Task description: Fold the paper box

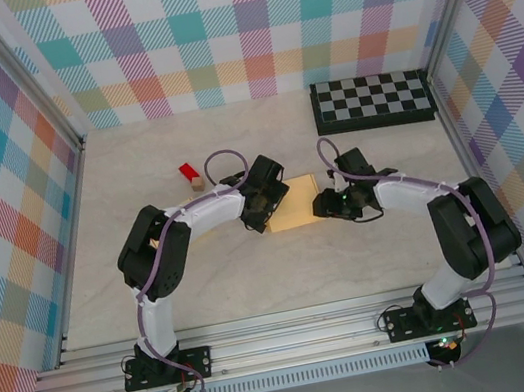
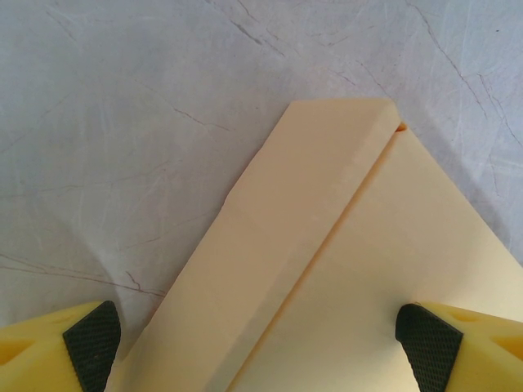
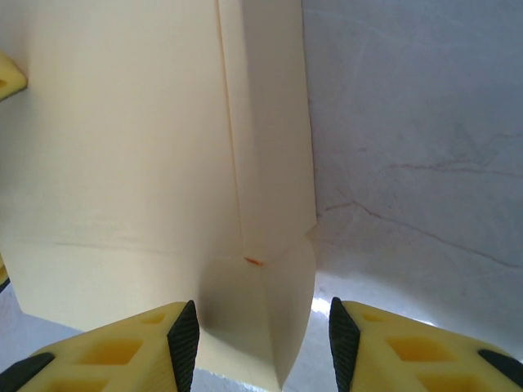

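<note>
The paper box (image 1: 297, 208) lies flat, mid-table, between the two wrists. The left gripper (image 2: 257, 349) hangs over its left part with fingers spread wide: one black pad (image 2: 91, 343) sits off the sheet's edge above bare table (image 1: 256, 278), the other over the tan sheet, and neither visibly presses the paper. Between them a long side flap (image 2: 286, 220) lies folded inward, its crease running diagonally to a blunt corner.

The right gripper (image 3: 263, 347) is at the box's right edge, fingers partly spread. A narrow flap corner (image 3: 274, 327) stands up between the pads; the left pad sits close against the paper, while a clear gap shows beside the right one, so nothing is pinched.

To the right of that edge the table is bare marbled surface. In the top view a red block (image 1: 189, 173) lies near, beyond the left wrist, and a checkerboard (image 1: 372, 100) rests well apart by the far wall
</note>
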Available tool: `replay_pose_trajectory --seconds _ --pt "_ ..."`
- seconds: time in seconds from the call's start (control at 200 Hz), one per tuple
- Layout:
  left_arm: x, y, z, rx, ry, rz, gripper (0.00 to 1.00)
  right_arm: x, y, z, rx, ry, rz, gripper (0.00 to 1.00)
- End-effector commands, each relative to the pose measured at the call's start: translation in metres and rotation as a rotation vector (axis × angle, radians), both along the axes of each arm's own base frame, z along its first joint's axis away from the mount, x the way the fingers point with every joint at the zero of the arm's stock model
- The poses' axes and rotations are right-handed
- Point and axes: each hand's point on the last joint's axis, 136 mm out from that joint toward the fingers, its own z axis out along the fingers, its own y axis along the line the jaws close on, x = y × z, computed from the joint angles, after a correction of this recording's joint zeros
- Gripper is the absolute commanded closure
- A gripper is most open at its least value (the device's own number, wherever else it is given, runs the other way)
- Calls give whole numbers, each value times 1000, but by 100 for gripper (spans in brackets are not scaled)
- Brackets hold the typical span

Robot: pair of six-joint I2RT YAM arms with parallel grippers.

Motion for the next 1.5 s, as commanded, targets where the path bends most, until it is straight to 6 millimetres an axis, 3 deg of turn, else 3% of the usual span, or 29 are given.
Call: replay_pose_trajectory --seconds 0.0,0.205,0.285,0.535,0.83,1.25,1.495 --pt "-42 45 -61 193 217 5 9 -17 3 3 23 53 5 51" --pt "-44 44 -64 199 223 -2 9 -12 12 8 68 34 26 59" --pt "-44 43 -65 198 226 -5 9 -9 10 2 39 21 38 64" --pt "-49 33 -63 150 271 16 7 -9 8 -16 17 33 50 66" --pt "-51 -3 -57 26 285 64 7 -11 17 -16 23 34 54 69" --pt "-57 18 -84 77 325 96 9 -10 4 -39 -64 -35 87 73" --pt "-54 -2 -76 -11 331 100 9 -15 3 -51 -66 -2 82 74"
